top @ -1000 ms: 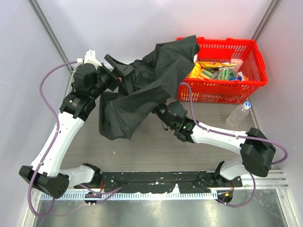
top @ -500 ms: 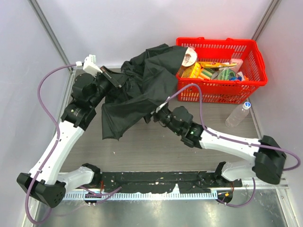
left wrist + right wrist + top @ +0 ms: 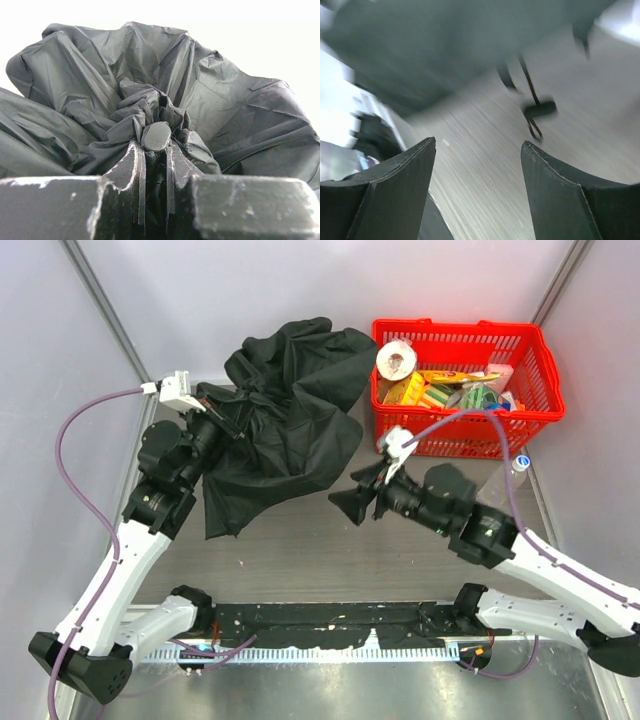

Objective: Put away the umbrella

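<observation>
The umbrella is a crumpled black canopy held up in the air above the table, left of the basket. My left gripper is at its left edge. In the left wrist view the left gripper is shut on the gathered fabric just below the umbrella's round top cap. My right gripper stands open over bare table, apart from the canopy's right edge. The right wrist view is blurred: between the open right gripper fingers lies table, with the umbrella beyond and its small handle with wrist loop hanging on a thin shaft.
A red basket at the back right holds a paper roll and several packaged goods. A clear bottle lies on the table right of the basket's front. Pale walls close in on the left, back and right.
The left gripper shut on the umbrella and the canopy shifted left, off the basket. The right gripper let go, opened and pulled back toward the right.
</observation>
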### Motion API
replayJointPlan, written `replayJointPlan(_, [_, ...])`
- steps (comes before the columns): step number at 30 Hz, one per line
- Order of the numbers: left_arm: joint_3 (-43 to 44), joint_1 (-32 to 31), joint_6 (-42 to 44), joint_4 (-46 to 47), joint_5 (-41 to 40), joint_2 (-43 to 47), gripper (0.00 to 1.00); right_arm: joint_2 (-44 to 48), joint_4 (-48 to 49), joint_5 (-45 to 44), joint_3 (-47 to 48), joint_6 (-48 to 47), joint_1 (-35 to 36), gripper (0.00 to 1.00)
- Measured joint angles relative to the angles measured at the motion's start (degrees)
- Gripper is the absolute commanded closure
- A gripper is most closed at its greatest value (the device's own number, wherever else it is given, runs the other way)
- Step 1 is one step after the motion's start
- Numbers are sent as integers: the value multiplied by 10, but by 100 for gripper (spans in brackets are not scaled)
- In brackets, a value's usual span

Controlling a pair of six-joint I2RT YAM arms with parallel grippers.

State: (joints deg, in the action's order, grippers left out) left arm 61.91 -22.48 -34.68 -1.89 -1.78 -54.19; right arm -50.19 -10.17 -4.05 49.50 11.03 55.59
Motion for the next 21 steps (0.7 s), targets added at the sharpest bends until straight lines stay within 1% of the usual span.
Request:
replayJointPlan(2, [-3,0,9,5,3,1,100,-10,-5,54,85,10,0,26])
replayJointPlan(4, [-3,0,12,5,7,0,100,-23,8,96,140,18,0,27])
replayJointPlan(5, [-3,0,12,7,12,0,100,-31,23,112,155,25,0,30])
replayJointPlan(7, [-3,0,7,12,26,0,100,-44,46,129,163,33,1,40])
replayJointPlan(8, [-5,1,2,17,35,0,100,-53,53,129,165,38,1,42])
replayJointPlan(10, [-7,1,-14,26,54,0,100,-84,67,129,173,45,1,51])
replayJointPlan(11, [-9,1,-25,29,63,0,100,-117,88,129,179,50,1,64])
replayJointPlan(12, [-11,1,-33,31,70,0,100,-129,99,129,182,53,1,71])
replayJointPlan(13, [-14,1,-45,34,79,0,100,-166,121,129,188,60,1,86])
replayJointPlan(14, [-17,1,-61,37,90,0,100,-192,135,127,191,61,1,91])
replayJointPlan(16, [-21,1,-87,41,111,0,100,-256,155,111,206,74,1,90])
replayJointPlan(17, [-22,1,-101,43,122,0,100,-285,163,101,215,78,1,86])
replayJointPlan(18, [-23,1,-114,44,130,0,100,-306,166,93,223,79,1,77])
replayJointPlan(19, [-24,1,-121,43,134,0,100,-329,164,79,236,79,1,72])
replayJointPlan(20, [-24,3,-126,41,133,0,100,-345,160,70,249,78,1,59])
replayJointPlan(21, [-25,8,-131,38,129,-2,100,-354,152,62,260,77,1,54])
